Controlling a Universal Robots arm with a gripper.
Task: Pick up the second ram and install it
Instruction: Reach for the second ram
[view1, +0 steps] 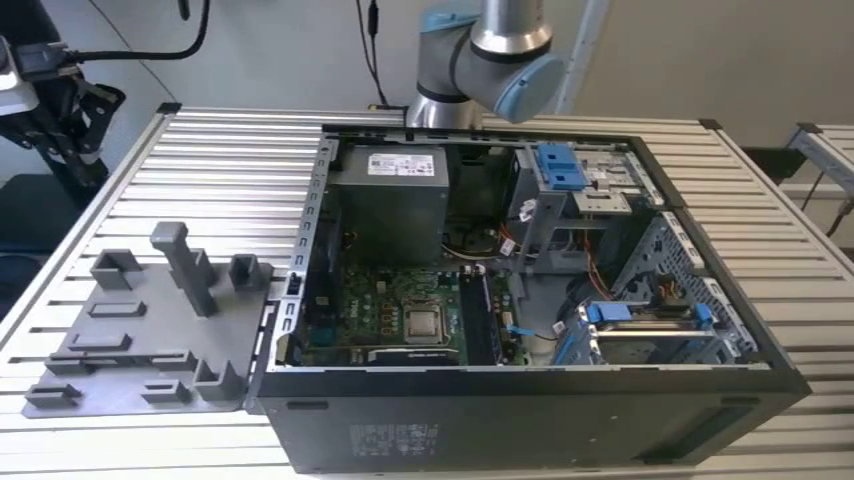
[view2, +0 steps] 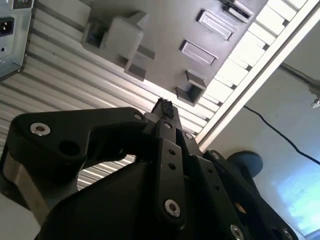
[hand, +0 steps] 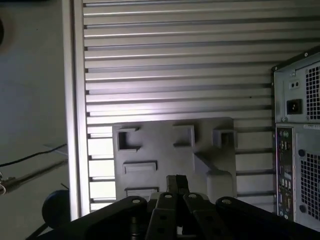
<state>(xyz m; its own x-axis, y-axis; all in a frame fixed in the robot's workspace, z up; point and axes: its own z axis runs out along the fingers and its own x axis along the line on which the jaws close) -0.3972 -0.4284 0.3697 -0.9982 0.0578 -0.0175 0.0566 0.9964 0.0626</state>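
Observation:
In the exterior view I cannot tell whether one or two boards sit in the motherboard's memory slots beside the processor (view1: 424, 324). The grey holder tray (view1: 127, 345) holds a long thin dark board, a ram (view1: 482, 316), between two of its holders. The arm (view1: 489, 62) rises out of the picture above the case's far side. In both wrist views my gripper (view2: 163, 106) (hand: 176, 181) hangs high over the holder tray (hand: 170, 145) (view2: 165, 30), its black fingers together with nothing between them.
The open computer case (view1: 534, 400) lies on the slatted metal table (view1: 227, 160), with the grey power-supply box (view1: 390, 195) and blue drive brackets (view1: 561, 170) inside. My dark gripper with a cable is at the exterior view's left. The table's edge rail (hand: 75, 100) borders the floor.

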